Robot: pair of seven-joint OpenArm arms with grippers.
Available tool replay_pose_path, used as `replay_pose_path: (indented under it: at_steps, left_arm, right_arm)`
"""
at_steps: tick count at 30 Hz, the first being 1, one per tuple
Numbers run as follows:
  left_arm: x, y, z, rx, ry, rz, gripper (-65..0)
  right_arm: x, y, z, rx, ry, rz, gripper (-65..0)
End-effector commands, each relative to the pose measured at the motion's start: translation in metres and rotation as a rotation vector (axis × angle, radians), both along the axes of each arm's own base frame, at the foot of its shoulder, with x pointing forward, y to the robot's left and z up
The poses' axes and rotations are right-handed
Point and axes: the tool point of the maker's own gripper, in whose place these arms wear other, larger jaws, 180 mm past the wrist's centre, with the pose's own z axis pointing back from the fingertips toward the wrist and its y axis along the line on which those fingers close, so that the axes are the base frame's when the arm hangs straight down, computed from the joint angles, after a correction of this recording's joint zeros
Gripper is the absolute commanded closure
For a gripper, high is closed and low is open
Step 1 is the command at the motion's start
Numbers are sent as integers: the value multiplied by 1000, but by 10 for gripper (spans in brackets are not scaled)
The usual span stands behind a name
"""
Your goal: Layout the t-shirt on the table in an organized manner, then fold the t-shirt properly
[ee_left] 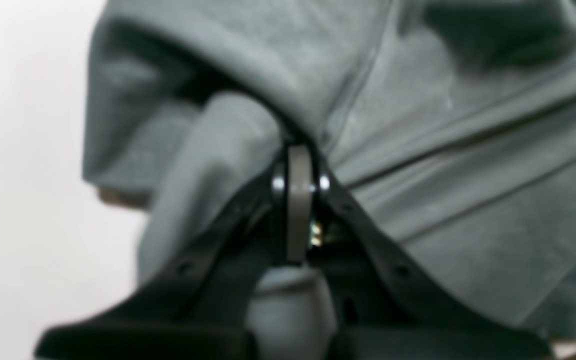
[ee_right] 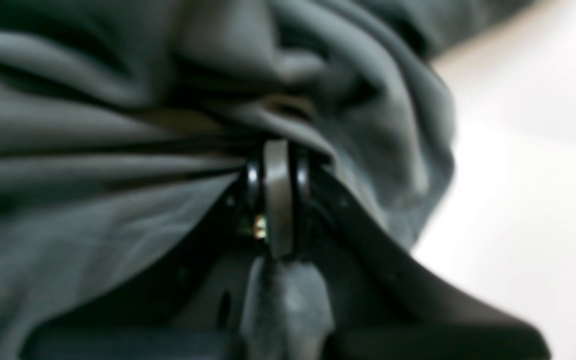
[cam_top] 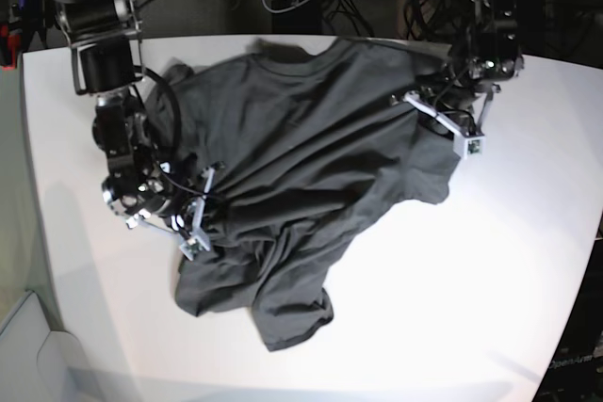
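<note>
Two claws each pinch a bit of the shirt point(cam_top: 301, 167). The right claw point(cam_top: 201, 202) sits on the left side of the base view, pressed together on a bunch of cloth at the shirt's edge. Its wrist view shows the fingers point(ee_right: 278, 195) closed with grey folds squeezed in and pulled tight. The left claw point(cam_top: 435, 105) is on the far right of the base view, up near the back of the table point(cam_top: 452, 308). Its fingers point(ee_left: 299, 200) are closed too, with a fold of cloth draped over them.

Between the two claws the shirt runs in a slanted line, from the front-left grip up to the back-right grip. So the shirt's long stretch lies from one claw straight toward the other. I think the next move turns on pulling these two grips apart along that line to flatten it.

Outward from the grips, the shirt is dark grey and soft. It is wrinkled in the middle, with creases fanning out from the right claw. A lumpy, folded-over part hangs toward the front of the table, past the right claw. It is not flat yet.
</note>
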Motion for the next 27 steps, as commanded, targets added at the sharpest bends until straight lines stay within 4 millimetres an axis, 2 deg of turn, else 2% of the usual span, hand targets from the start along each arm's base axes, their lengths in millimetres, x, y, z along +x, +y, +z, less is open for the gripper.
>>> replay_pose_path:
  at_steps: [1, 6, 10, 13, 16, 19, 21, 25, 27]
  left_arm:
    - [2, -4, 7, 8, -15, -13, -3]
    - [14, -31, 42, -29, -121, -58, -3]
    - [29, -53, 81, -133, -232, -66, -3]
    - [48, -62, 108, -200, -310, -70, -3]
    - [75, -61, 123, -213, -363, -71, -3]
    - [101, -58, 122, -214, -368, -59, -3]
    - [125, -58, 127, -229, -378, -55, -3]
    - [163, -83, 126, -254, -356, -97, -3]
    - [178, -91, 121, -258, -327, -112, -3]
  right_arm:
    - [19, -12, 20, -30, -55, -20, -2]
    - [36, -11, 54, -41, -147, -6, 0]
    - [31, 0, 77, -41, -220, 27, -1]
    - [13, 12, 89, -41, -238, 49, 0]
    - [-12, 44, 95, 17, -257, 82, 0]
    - [-43, 76, 92, 96, -243, 96, -1]
    - [-58, 97, 90, 158, -227, 93, -2]
    - [-93, 133, 82, 240, -179, 123, -2]
    - [-112, 159, 79, 274, -149, 175, -1]
